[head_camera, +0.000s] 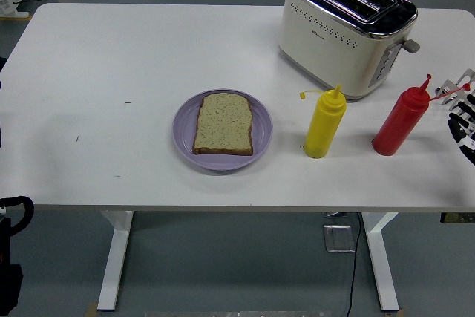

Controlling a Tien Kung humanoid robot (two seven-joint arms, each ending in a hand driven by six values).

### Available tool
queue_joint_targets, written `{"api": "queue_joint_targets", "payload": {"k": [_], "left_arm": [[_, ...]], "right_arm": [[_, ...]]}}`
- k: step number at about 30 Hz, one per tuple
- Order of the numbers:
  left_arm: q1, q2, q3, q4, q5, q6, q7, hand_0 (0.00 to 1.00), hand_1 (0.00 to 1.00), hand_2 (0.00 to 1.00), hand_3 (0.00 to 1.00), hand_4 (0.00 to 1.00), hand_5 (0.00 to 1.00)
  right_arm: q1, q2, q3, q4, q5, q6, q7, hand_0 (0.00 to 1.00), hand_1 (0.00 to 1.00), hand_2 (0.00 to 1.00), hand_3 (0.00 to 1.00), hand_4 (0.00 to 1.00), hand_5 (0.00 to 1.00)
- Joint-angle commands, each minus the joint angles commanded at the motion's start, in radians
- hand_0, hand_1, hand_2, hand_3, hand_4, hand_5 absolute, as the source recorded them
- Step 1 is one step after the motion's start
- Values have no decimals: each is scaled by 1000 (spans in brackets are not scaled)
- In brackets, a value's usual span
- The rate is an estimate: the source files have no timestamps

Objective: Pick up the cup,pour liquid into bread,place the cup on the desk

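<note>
A: Biggest first?
B: White surface (pixel 111 72), smooth, matte, rounded far corners, on white legs. Grey floor below.

A: Next?
B: Toaster (pixel 346 31), far right. Cream body w/ rounded edges, shiny chrome top w/ two long slots, rows of small perforated dots along the side, buttons and a grey lever on the right end. A black cable lies behind it.

A: Then the plate?
B: Yep. Round lilac plate (pixel 184 125), glossy, approx. mid-surface, nearer the front edge. Bread slice (pixel 223 123) lies flat on it: squarish w/ a domed top edge, pale speckled crumb, brown crust.

A: Bottles?
B: Two plastic squeeze bottles, both upright, cone nozzles. No cup as such. Red bottle (pixel 401 122) stands front-right of the toaster, cap hanging off on a thin tether to the right. Yellow bottle (pixel 325 123) sits between plate and red one, just right of the plate, not touching; its cap dangles left on a tether.

A: Robot?
B: Right hand (pixel 462 113) at the right edge, beside the red bottle, apart from it. Black w/ white and metallic bits, mostly cut off by the frame, so can't tell if fingers are spread or curled. It holds nothing visible. Left arm: only a black bit at the bottom-left corner, below the surface edge.
</note>
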Motion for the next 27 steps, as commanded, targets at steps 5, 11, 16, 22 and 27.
{"api": "queue_joint_targets", "payload": {"k": [5,11,16,22,27], "left_arm": [[-1,0,-1,0,0,0,0,786,737,737,692,586,998],[-2,0,-3,0,0,0,0,786,736,738,692,586,998],[-3,0,-6,0,0,0,-1,786,737,738,692,585,998],[-3,0,-7,1,0,0,-1,786,736,738,692,585,998],[-2,0,-8,1,0,0,-1,786,736,738,692,585,998]], "right_arm": [[27,8,-33,-14,-50,-29,-4,945,900,951,996,887,279],[76,27,-72,-44,-63,-55,-3,951,905,957,998,896,271],[117,41,-110,-66,-64,-65,2,954,907,960,998,894,266],[162,48,-154,-96,-53,-92,9,947,895,953,994,889,259],[203,52,-191,-129,-24,-132,22,947,895,953,994,889,259]]}}
